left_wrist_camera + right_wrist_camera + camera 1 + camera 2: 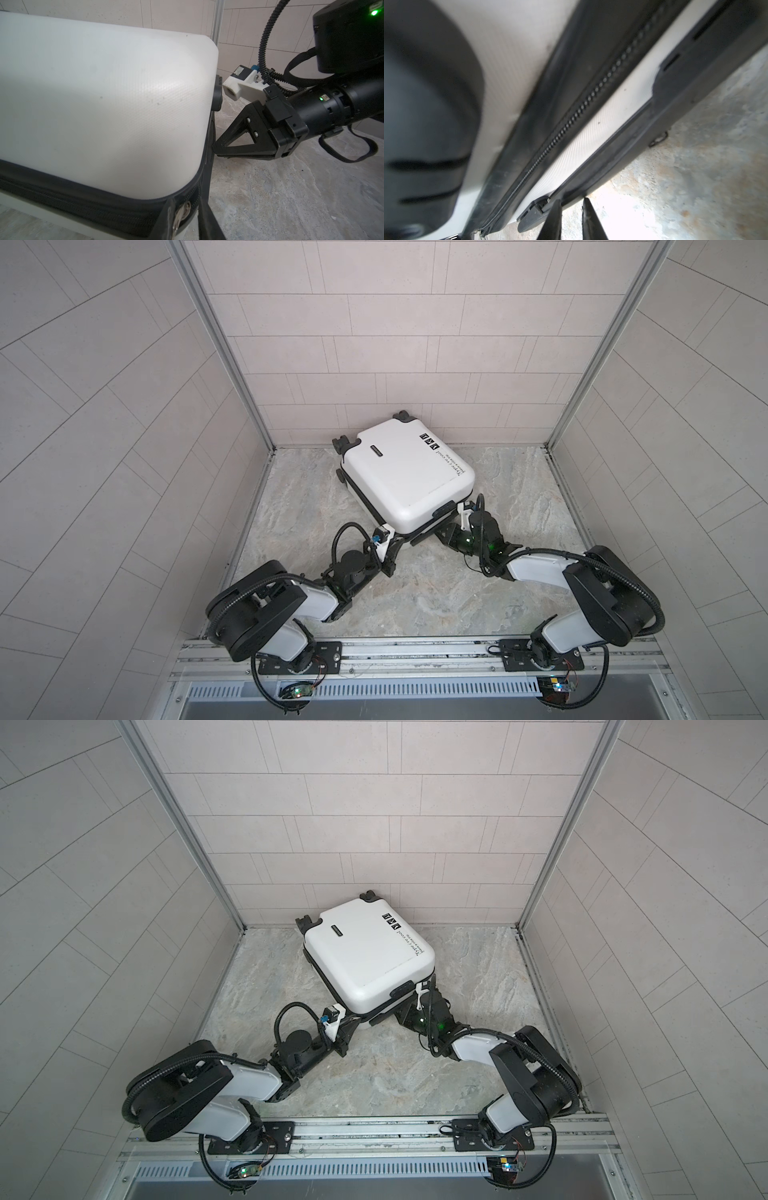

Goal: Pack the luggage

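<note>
White hard-shell luggage (405, 477), finely ribbed, round-cornered, black zipper trim; shut, flat on marbled tabletop (415, 593) by rear wall (395, 344); three square icons (430, 440), print illegible; left claw (186, 204) astride metal zipper pull (182, 212), grip impossible to tell; right claw (572, 216) slightly parted, empty, at luggage edge.

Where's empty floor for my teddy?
Bare floor lies right of the luggage to the side wall, and in the middle between left arm and right arm. Crowded: the luggage's near edge, where left pincer and right pincer work.
</note>
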